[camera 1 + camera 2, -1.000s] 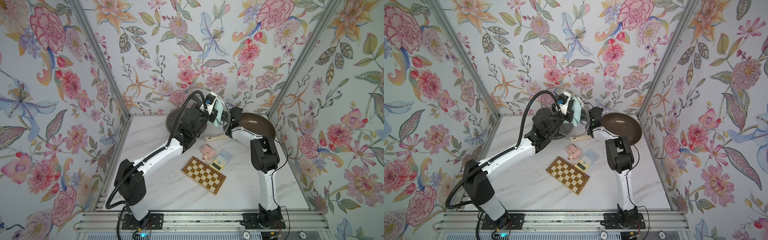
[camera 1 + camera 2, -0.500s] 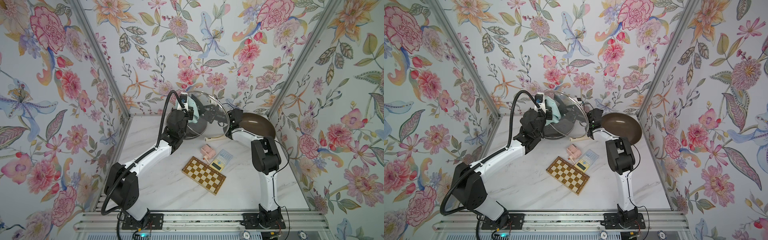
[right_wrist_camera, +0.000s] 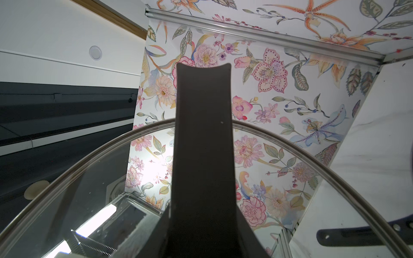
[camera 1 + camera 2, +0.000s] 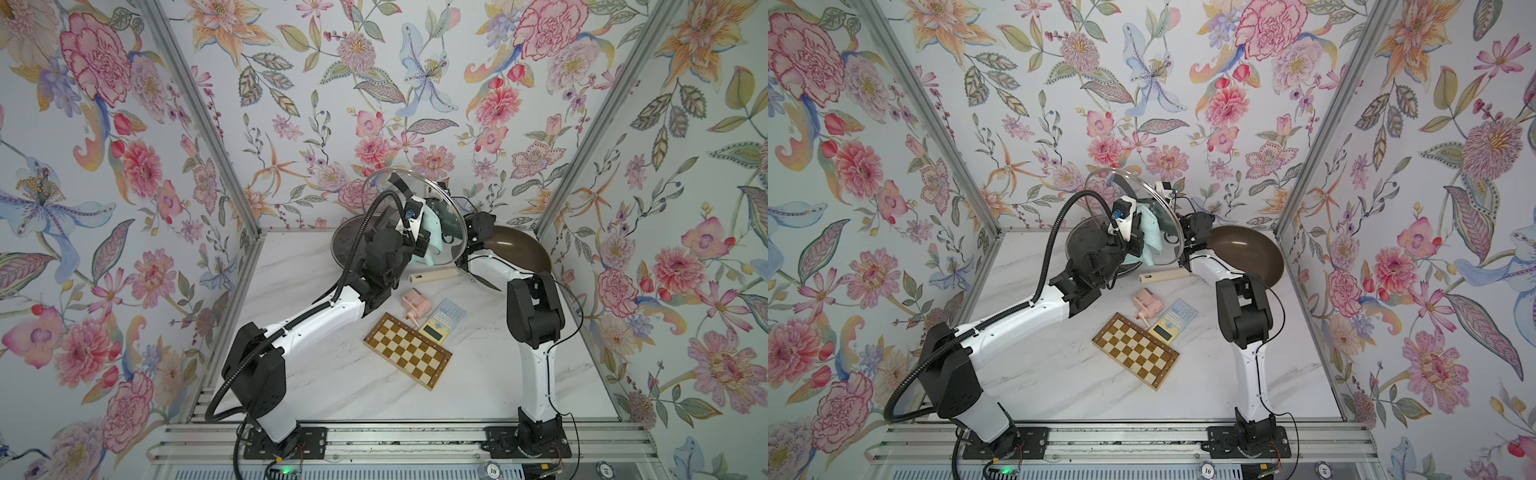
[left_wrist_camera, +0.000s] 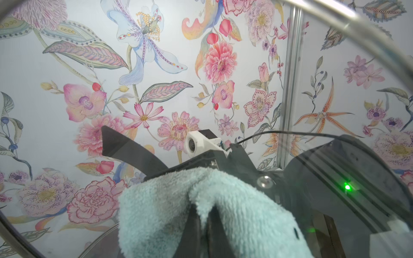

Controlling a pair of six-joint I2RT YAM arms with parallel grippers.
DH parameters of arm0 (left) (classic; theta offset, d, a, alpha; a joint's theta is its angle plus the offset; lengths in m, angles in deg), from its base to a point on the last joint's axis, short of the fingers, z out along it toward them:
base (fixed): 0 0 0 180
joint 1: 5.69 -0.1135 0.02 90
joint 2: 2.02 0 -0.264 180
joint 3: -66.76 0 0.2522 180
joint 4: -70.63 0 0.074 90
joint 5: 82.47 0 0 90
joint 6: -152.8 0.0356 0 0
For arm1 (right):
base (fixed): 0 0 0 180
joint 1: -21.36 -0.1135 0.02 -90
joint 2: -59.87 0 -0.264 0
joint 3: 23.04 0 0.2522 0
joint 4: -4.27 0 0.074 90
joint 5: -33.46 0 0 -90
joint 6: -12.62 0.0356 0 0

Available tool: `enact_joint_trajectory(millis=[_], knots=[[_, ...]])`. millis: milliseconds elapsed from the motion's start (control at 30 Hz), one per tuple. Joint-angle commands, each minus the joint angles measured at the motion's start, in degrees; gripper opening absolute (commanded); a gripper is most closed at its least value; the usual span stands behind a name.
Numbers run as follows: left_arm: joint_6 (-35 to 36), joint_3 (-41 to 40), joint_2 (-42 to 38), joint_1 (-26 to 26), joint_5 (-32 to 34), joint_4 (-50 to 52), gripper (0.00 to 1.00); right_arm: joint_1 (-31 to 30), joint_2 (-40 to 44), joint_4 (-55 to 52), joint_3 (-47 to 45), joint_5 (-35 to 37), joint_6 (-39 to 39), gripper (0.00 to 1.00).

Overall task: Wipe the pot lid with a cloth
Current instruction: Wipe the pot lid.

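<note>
Jaws of the left gripper (image 5: 202, 225) are pinched shut on the pale mint-green cloth (image 4: 432, 237), which bunches against the glass pot lid (image 4: 384, 189). That lid stands on edge in the air over the back of the marble table (image 4: 328, 374). Behind the glass, the right gripper (image 4: 1165, 218) has its jaws closed partway on the lid's black handle (image 3: 203, 145), with a brown frying pan (image 4: 519, 253) just beyond.

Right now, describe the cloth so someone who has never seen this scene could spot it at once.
Above the back of the marble table, a round glass lid hangs tilted in the air. The cloth is bunched in the left gripper, right at the lid's face. It alone is soft, fluffy and mint green; everything near it is hard glass or black.
</note>
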Motion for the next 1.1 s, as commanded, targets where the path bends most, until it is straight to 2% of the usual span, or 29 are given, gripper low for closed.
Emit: enact_joint_trajectory(millis=[0, 133, 300, 433, 533, 667, 800, 900, 1000, 1067], knots=[[-0.25, 4.8, 0.8, -1.66, 0.41, -1.7, 0.0, -1.48, 3.08, 5.16, 2.24, 0.71, -0.35, 0.0], [-0.92, 4.8, 1.57, -3.98, 8.67, 0.3, 0.0, -1.47, 3.67, 5.82, 1.8, 0.63, -0.17, 0.0], [-2.0, 3.81, 4.2, -5.33, 14.43, 7.04, 0.0, -1.35, 4.84, 5.84, 2.96, 0.27, -0.16, 0.0], [-4.26, 1.27, 4.5, -4.13, 6.44, 8.91, 0.0, -0.96, 5.22, 5.19, 3.71, 0.4, -0.51, 0.0], [-0.57, 0.56, 4.11, -0.51, -3.6, 5.36, 0.0, -0.69, 4.63, 3.6, 4.24, 0.35, -1.43, 0.0], [2.36, 6.4, 5.17, 3.38, -13.44, 5.15, 0.0, -0.74, 2.85, 1.77, 5.26, 0.02, -2.49, 0.0], [5.76, 11.79, 4.77, 4.42, -16.4, 5.82, 0.0, -0.86, 1.21, 0.69, 5.6, -0.27, -2.82, 0.0], [8.93, 13.05, 3.06, 3.92, -12.46, 4.58, 0.0, -0.95, 0.58, 0.68, 5.77, -0.89, -2.8, 0.0], [12.31, 12.7, 1.95, 2.14, -5.32, 2.26, 0.0, -1.06, 0.62, 0.87, 5.69, -1.58, -2.81, 0.0], [17.26, 11.61, 1.12, 0.74, -0.45, -0.54, 0.0, -1.18, 0.77, 0.88, 5.56, -2.23, -2.72, 0.0]])
